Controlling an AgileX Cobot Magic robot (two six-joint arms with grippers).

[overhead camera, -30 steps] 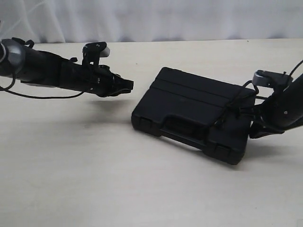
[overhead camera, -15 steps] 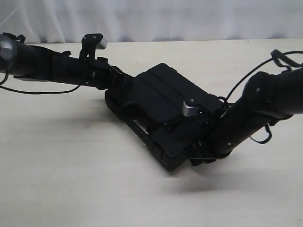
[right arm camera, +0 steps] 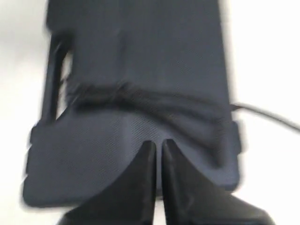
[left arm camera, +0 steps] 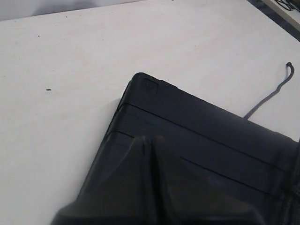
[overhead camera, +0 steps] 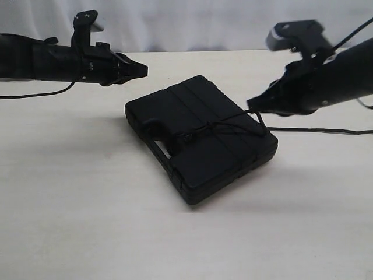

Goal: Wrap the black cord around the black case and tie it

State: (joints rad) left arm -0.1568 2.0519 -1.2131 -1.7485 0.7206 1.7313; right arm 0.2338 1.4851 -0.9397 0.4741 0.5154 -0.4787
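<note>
Exterior view gives me the widest thing first: the pale table (overhead camera: 87,221), bare on every side, with plenty of free surface in front and to both sides for my arms to swing out. The black case (overhead camera: 204,151) lies flat near the middle, turned at an angle, well clear of the table's far edge. My left gripper (overhead camera: 143,70) hovers beyond the case's far left corner, clenched on nothing. My right gripper (overhead camera: 250,106) hangs just above the case's right edge, its fingers pressed together too. The black cord (overhead camera: 224,121) crosses the lid from the handle side to the right edge and bunches near the handle, so I judge the wrap made and the tie nearly or fully done. It rises close to my right fingertip, and I cannot tell whether it is pinched there. The spare end trails off to the right across the table. Next I would check that the bunch holds, then lift both arms outward, keeping clear of that loose end.
</note>
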